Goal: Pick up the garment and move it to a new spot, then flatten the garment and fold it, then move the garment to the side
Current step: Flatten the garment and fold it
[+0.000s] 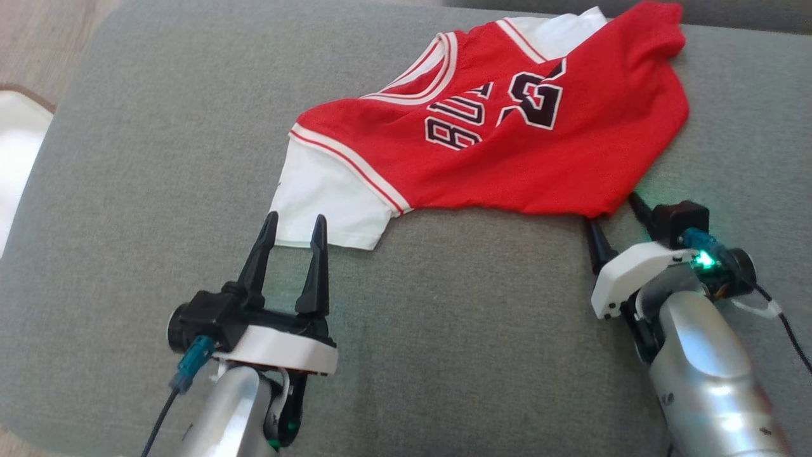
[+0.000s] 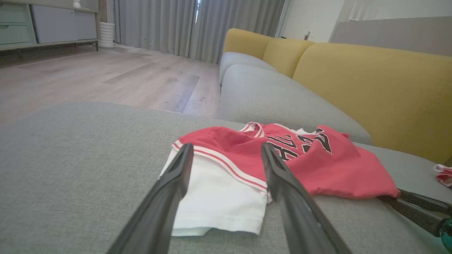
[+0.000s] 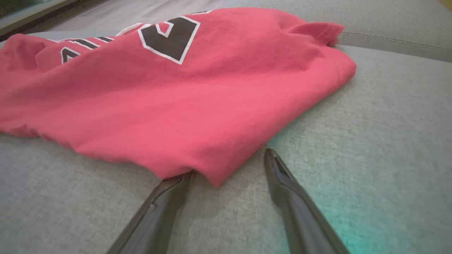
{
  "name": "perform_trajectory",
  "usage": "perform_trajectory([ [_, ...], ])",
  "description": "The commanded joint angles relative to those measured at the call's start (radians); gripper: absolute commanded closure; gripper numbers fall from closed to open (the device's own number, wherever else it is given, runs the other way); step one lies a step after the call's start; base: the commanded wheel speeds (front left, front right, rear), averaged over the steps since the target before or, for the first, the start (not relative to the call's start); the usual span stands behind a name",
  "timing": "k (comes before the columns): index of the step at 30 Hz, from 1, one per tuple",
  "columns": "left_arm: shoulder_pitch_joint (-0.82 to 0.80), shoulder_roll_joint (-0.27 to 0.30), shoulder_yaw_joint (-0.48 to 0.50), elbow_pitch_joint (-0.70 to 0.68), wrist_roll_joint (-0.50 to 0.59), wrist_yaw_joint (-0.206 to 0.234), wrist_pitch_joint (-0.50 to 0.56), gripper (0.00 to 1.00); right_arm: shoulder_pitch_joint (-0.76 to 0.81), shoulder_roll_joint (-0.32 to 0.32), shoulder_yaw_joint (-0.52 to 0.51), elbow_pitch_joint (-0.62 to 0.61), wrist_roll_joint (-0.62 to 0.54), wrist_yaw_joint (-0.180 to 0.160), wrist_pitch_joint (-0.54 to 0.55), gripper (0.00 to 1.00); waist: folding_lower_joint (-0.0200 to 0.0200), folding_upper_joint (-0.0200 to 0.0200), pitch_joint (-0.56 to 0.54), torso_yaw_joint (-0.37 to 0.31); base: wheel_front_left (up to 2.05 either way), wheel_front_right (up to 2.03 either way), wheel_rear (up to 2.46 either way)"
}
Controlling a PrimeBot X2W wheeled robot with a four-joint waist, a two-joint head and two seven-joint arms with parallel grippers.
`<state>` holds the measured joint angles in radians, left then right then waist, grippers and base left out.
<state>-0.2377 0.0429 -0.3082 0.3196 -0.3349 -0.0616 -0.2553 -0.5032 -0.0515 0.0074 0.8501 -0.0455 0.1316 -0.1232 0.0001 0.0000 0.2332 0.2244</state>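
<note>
The garment (image 1: 507, 133) is a red jersey with white sleeves, striped trim and black lettering, lying rumpled on a grey cushion (image 1: 444, 317). My left gripper (image 1: 295, 225) stands open, its fingertips straddling the hem of the white sleeve (image 2: 219, 197). My right gripper (image 1: 614, 212) is open at the jersey's near red corner (image 3: 212, 176); one fingertip is tucked under the cloth edge, the other lies bare on the cushion beside it. Neither gripper holds anything. The garment (image 2: 300, 165) lies slightly crumpled, its far sleeve partly hidden behind folds.
The grey cushion's left edge (image 1: 38, 190) drops to a wooden floor (image 2: 106, 74). A sofa with yellow backrests (image 2: 370, 91) stands behind the cushion. A small red and white cloth (image 2: 444, 174) lies at the far right. A cabinet (image 2: 42, 24) and curtains line the room's back.
</note>
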Motion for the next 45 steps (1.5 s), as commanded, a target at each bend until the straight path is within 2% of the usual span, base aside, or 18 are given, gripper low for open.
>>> perform_trajectory([
  [1, -0.035, 0.007, 0.023, -0.029, -0.006, 0.003, -0.006, 0.00, -0.008, 0.001, 0.020, -0.003, -0.005, -0.001, -0.005, 0.00, -0.0001, 0.0000, 0.007, 0.006, 0.00, 0.00, 0.00],
  [5, -0.037, 0.007, 0.021, -0.029, -0.007, 0.007, -0.006, 0.00, -0.041, 0.001, 0.007, 0.057, -0.010, -0.001, -0.032, 0.00, -0.0001, 0.0000, 0.013, 0.010, 0.00, 0.00, 0.00],
  [7, -0.035, 0.007, 0.024, -0.029, -0.006, 0.009, -0.006, 0.00, -0.052, 0.001, -0.009, 0.082, -0.027, -0.001, -0.041, 0.61, -0.0001, 0.0000, 0.011, 0.005, 0.00, 0.00, 0.00],
  [8, -0.033, 0.007, 0.029, -0.027, -0.005, 0.011, -0.006, 0.00, -0.057, 0.001, -0.025, 0.101, -0.044, -0.001, -0.052, 1.00, -0.0001, 0.0000, 0.003, -0.004, 0.00, 0.00, 0.00],
  [14, -0.021, 0.007, 0.045, -0.025, 0.003, 0.008, -0.006, 0.00, -0.055, 0.001, -0.085, 0.105, -0.127, -0.001, -0.084, 1.00, -0.0001, 0.0000, -0.034, -0.051, 0.00, 0.00, 0.00],
  [19, -0.007, 0.007, 0.059, -0.028, 0.008, 0.005, -0.006, 0.00, -0.030, 0.001, -0.137, 0.057, -0.228, -0.001, -0.083, 1.00, -0.0001, 0.0000, -0.071, -0.097, 0.00, 0.00, 0.00],
  [26, 0.020, 0.007, 0.081, -0.037, 0.000, 0.004, -0.006, 0.00, 0.043, 0.001, -0.248, -0.149, -0.480, -0.001, 0.018, 1.00, -0.0001, 0.0000, -0.120, -0.157, 0.00, 0.00, 0.00],
  [30, 0.032, 0.007, 0.075, -0.039, -0.014, 0.003, -0.006, 0.00, 0.094, 0.001, -0.282, -0.281, -0.573, -0.001, 0.083, 1.00, -0.0001, 0.0000, -0.137, -0.166, 0.00, 0.00, 0.00],
  [33, 0.033, 0.007, 0.068, -0.043, -0.022, 0.004, -0.006, 0.00, 0.126, 0.001, -0.259, -0.355, -0.605, -0.001, 0.115, 1.00, -0.0001, 0.0000, -0.137, -0.161, 0.00, 0.00, 0.00],
  [36, 0.033, 0.007, 0.065, -0.047, -0.027, 0.003, -0.006, 0.00, 0.141, 0.001, -0.189, -0.377, -0.613, -0.001, 0.148, 1.00, -0.0001, 0.0000, -0.125, -0.148, 0.00, 0.00, 0.00],
  [40, 0.026, 0.007, 0.056, -0.042, -0.026, 0.000, -0.006, 0.00, 0.136, 0.001, -0.065, -0.318, -0.616, -0.001, 0.189, 1.00, -0.0001, 0.0000, -0.108, -0.126, 0.00, 0.00, 0.00],
  [45, 0.018, 0.007, 0.048, -0.036, -0.027, -0.002, -0.006, 0.00, 0.101, -0.003, 0.013, -0.252, -0.617, -0.001, 0.192, 1.00, -0.0001, 0.0000, -0.095, -0.106, 0.00, 0.00, 0.00],
])
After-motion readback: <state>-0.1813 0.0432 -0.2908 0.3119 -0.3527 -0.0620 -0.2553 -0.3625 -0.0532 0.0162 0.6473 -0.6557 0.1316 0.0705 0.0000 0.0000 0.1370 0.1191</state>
